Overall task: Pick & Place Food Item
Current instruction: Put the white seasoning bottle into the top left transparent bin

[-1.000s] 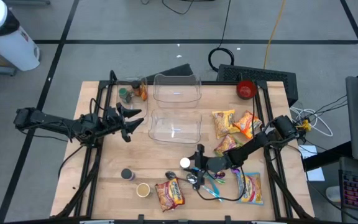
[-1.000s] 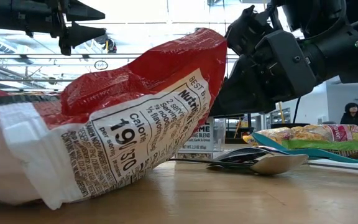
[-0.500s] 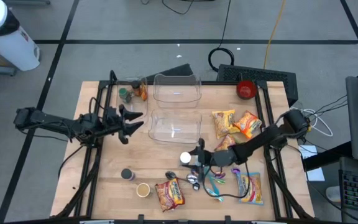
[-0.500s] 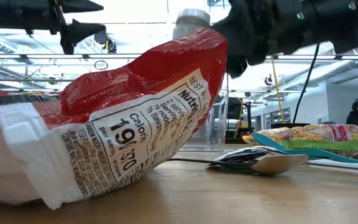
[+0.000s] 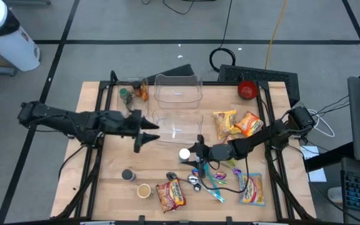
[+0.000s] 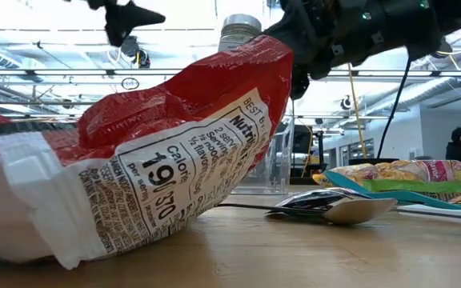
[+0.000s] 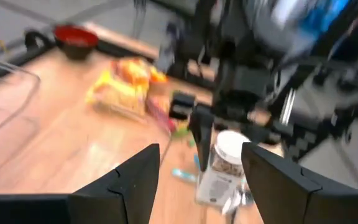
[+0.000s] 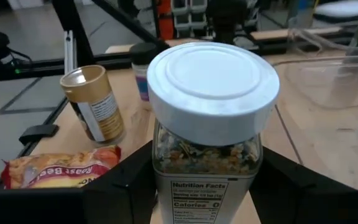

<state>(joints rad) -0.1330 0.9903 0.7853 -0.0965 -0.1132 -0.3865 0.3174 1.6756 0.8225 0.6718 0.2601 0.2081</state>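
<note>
One jar (image 8: 211, 118) is clamped and lifted by the right gripper (image 5: 195, 152), not yet placed. Nearer clear bin (image 5: 177, 125), at its 11 o'clock, looks empty; left gripper (image 5: 144, 133) hangs open.

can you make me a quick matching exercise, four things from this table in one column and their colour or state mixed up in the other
Things:
1. seasoning jar
2. bowl
3. nearer clear container
4. left end effector

Colour or state:
A. red, at the table's far right corner
B. open, holding nothing
C. white lid, gripped by the right end effector
D. transparent, nothing in it

Pairs: 1-C, 2-A, 3-D, 4-B
</note>
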